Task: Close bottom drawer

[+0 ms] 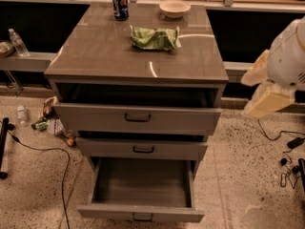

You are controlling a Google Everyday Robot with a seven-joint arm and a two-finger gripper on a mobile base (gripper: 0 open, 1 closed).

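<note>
Grey-taupe cabinet fills the middle of the frame with all three drawers out. The bottom drawer sits at the lower centre, pulled farthest out, its grey inside bare and its dark handle at the bottom edge. The middle drawer and the top drawer above it stick out less. On the cabinet top stand a blue can, a pale bowl and a crumpled green bag. The gripper hangs at the right edge, well apart from the drawers; whether it is wide or narrow cannot be told. A black cable trails over the speckled floor at lower left.
</note>
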